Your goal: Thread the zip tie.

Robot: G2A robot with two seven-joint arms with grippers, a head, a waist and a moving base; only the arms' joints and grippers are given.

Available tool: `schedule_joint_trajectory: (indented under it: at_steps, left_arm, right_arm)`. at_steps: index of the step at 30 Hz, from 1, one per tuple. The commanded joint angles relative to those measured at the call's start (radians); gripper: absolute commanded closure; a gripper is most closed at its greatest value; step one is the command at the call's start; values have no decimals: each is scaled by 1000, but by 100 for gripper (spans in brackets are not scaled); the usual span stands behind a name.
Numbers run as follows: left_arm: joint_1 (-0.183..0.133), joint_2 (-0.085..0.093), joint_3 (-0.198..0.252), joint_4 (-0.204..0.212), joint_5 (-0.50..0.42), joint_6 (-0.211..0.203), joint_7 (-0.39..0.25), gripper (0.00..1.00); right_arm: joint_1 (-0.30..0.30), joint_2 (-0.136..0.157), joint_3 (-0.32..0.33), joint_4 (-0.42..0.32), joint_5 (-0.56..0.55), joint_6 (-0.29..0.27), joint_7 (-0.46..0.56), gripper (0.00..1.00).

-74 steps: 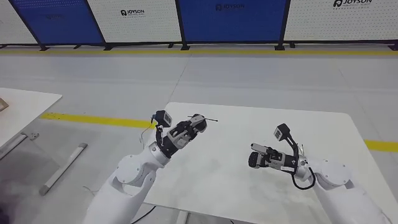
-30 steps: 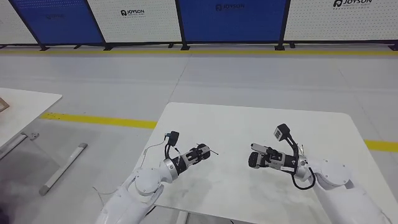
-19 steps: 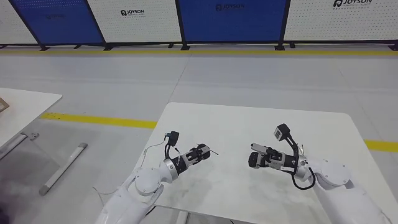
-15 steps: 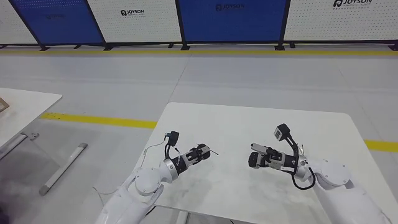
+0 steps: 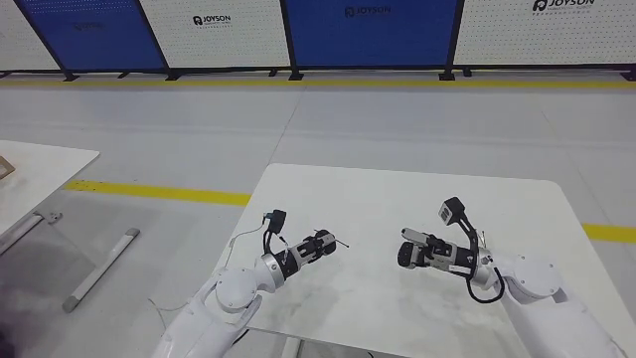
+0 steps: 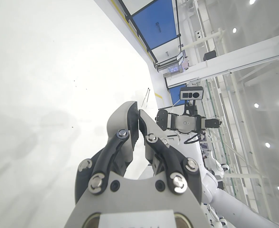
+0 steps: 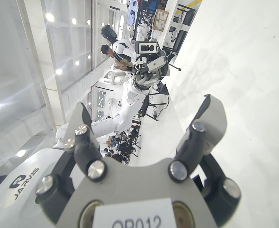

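One thin black plastic zip tie (image 7: pixel 175 67) is being counted, above the work table near its left edge. Two white rectangular tables are being counted: the work table (image 5: pixel 417 189) and a second table (image 5: pixel 40 174) standing well apart beyond its left edge. Two grey metal grippers with black pads are being counted over the work table: the left gripper (image 6: pixel 138 109) and the right gripper (image 7: pixel 145 102).

Top camera looks down over the table (image 5: pixel 417 209); both wrist cameras sit low, facing inward, apparently sharing its middle.
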Motion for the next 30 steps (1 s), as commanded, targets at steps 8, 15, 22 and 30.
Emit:
schedule_joint_trajectory:
  at_steps: [8, 15, 22, 30]
  left_arm:
    - [0, 0, 0, 0, 0, 0, 0, 100]
    - [0, 0, 0, 0, 0, 0, 0, 100]
    - [-8, -8, -19, -45, -102, 4, 80, 100]
    - [19, -4, -130, -211, -345, 58, 47, 100]
  right_arm:
    - [-71, 29, 120, -14, 50, -28, -8, 0]
    - [-71, 29, 120, -14, 50, -28, -8, 0]
    - [-71, 29, 120, -14, 50, -28, -8, 0]
    - [-71, 29, 120, -14, 50, -28, -8, 0]
